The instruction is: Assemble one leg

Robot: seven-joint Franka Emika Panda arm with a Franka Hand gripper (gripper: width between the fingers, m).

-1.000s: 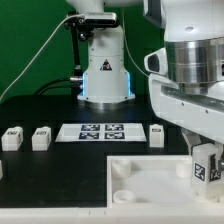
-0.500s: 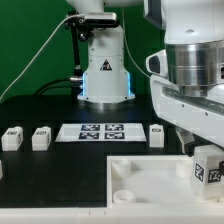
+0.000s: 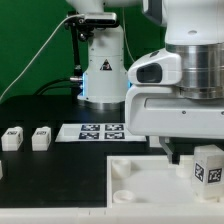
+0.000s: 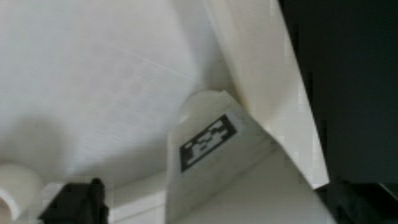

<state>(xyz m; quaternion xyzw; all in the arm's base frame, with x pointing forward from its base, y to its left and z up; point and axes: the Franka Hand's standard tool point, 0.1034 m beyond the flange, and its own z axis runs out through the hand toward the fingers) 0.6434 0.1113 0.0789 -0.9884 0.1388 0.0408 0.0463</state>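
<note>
The leg (image 3: 208, 165), a small white block with a square tag, stands upright on the near right corner of the big white panel (image 3: 140, 192). In the wrist view the leg (image 4: 222, 140) shows its tag, with the panel (image 4: 89, 90) beneath it. My gripper (image 3: 192, 155) hangs right over the leg. Its dark fingertips (image 4: 80, 200) stand wide apart either side of the leg (image 4: 222, 205), with a gap showing on one side. The gripper is open.
Two more white legs (image 3: 12, 138) (image 3: 41, 137) stand at the exterior view's left. The marker board (image 3: 98, 131) lies behind the panel. A round socket (image 3: 120, 170) sits in the panel's near left corner. The robot base (image 3: 103, 70) stands at the back.
The hand has turned about its axis and now spreads wide across the exterior view, hiding a leg beside the marker board. The tagged leg has stayed upright on the panel, barely shifted.
</note>
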